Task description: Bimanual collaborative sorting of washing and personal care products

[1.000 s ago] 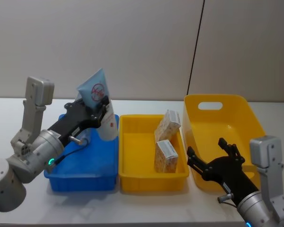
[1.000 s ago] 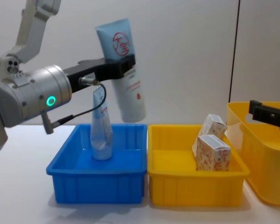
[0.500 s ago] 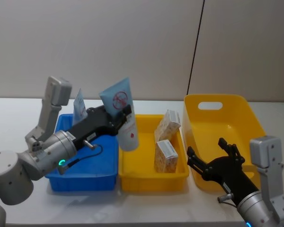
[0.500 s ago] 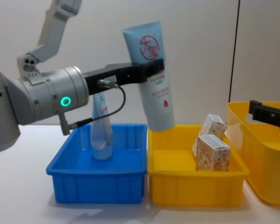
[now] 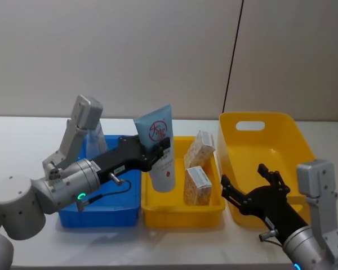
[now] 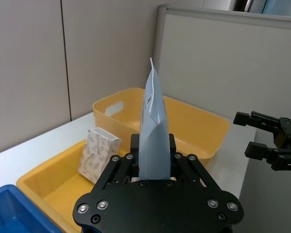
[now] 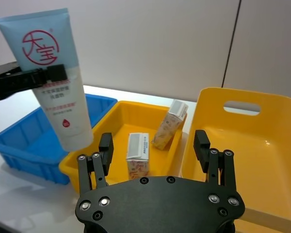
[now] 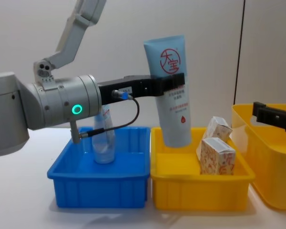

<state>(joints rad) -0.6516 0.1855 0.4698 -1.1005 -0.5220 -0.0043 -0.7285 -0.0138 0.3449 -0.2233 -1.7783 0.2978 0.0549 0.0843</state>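
Handing the tall tube (image 8: 176, 119) over from the left claw to the right looks like the step in hand. Leftmost, the small tube (image 8: 104, 145) stands in the blue bin (image 8: 97, 183). Next, the left claw (image 8: 169, 83) clamps the tall tube around its upper half, cap end down, over the left side of the middle yellow bin (image 8: 200, 193), with the lower end near the rim. I would hold it up until the right claw closes on it, keeping it off the cartons (image 8: 218, 155) just to its right, then let go. Farthest right, the right claw (image 7: 153, 141) hovers spread wide, holding nothing, by the big yellow bin (image 5: 281, 126).
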